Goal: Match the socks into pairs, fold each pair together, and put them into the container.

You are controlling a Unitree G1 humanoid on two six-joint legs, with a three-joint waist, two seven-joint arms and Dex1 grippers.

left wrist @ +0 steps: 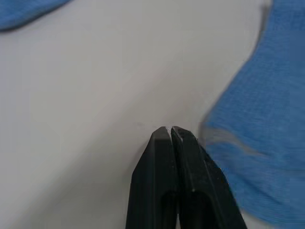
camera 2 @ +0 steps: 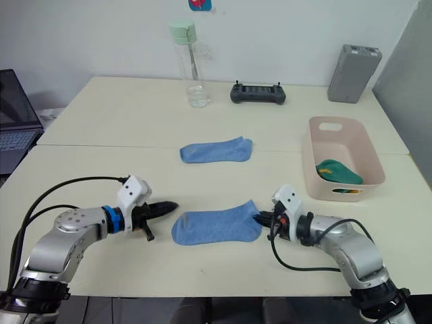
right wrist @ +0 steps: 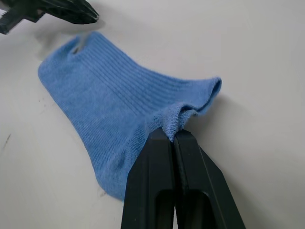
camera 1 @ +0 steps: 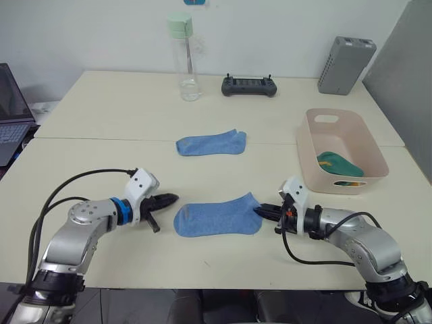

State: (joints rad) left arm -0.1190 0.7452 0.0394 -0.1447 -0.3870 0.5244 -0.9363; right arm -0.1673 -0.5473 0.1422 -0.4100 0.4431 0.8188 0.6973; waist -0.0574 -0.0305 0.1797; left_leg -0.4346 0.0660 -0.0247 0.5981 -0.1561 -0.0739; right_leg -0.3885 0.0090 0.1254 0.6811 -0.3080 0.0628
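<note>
A light blue sock [camera 1: 219, 217] lies flat near the table's front edge. My right gripper [camera 1: 259, 210] is shut on this sock's right-hand edge, and the right wrist view shows the fabric bunched between the fingertips [right wrist: 172, 134]. My left gripper [camera 1: 173, 198] is shut on nothing, its tips on the table just left of the sock's other end [left wrist: 248, 157]. A second light blue sock [camera 1: 210, 143] lies flat farther back at mid-table. The pale pink container [camera 1: 308, 156] stands at the right and holds dark green and yellow socks [camera 1: 339, 165].
At the table's back stand a clear bottle with a green cap [camera 1: 183, 59], a black controller [camera 1: 249, 86] and a grey upright box [camera 1: 345, 65]. A laptop [camera 1: 12, 115] sits off the left edge. A seam runs across the table under the far sock.
</note>
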